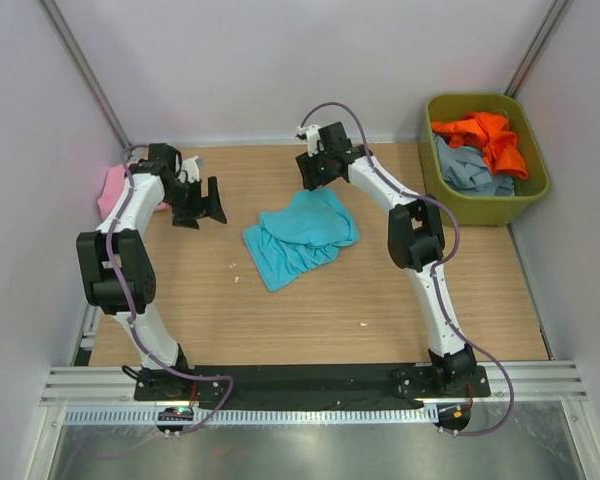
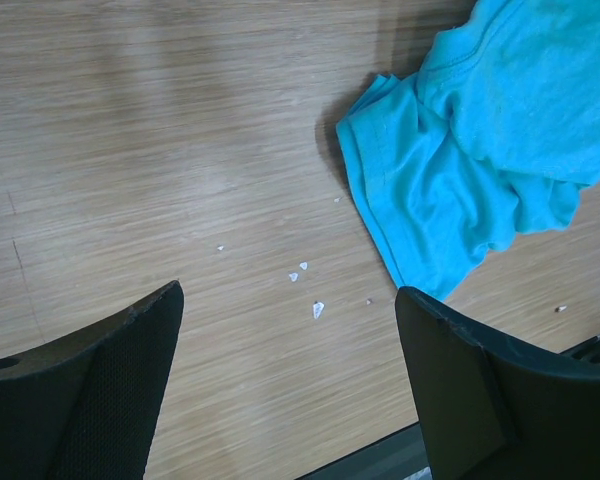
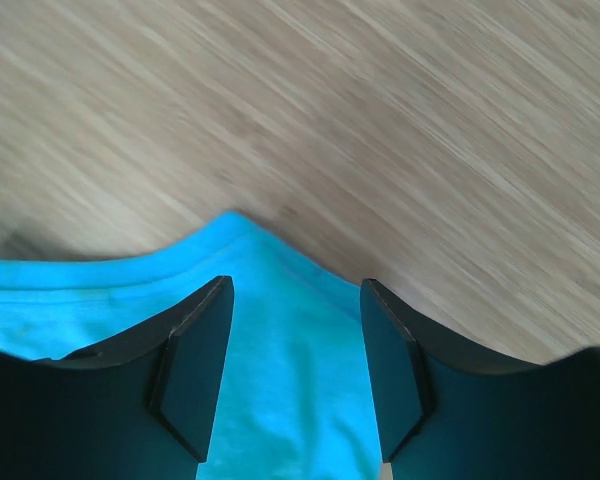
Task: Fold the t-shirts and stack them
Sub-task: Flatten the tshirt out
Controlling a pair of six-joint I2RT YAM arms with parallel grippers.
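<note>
A crumpled turquoise t-shirt [image 1: 300, 238] lies in the middle of the wooden table [image 1: 380, 290]. My right gripper [image 1: 315, 175] hovers over its far edge. In the right wrist view that gripper [image 3: 296, 287] is open, its fingers straddling a peak of the turquoise cloth [image 3: 290, 380] without pinching it. My left gripper [image 1: 202, 205] hangs open to the left of the shirt. In the left wrist view it [image 2: 290, 292] has only bare wood between its fingers, with the shirt [image 2: 480, 150] at the upper right. A pink t-shirt [image 1: 111, 190] lies at the table's left edge, partly behind the left arm.
An olive-green bin [image 1: 427, 150] stands at the back right, holding an orange t-shirt [image 1: 485, 135] and a grey-blue one [image 1: 470, 170]. Small white scraps [image 2: 318, 309] lie on the wood left of the turquoise shirt. White walls close in the back and sides.
</note>
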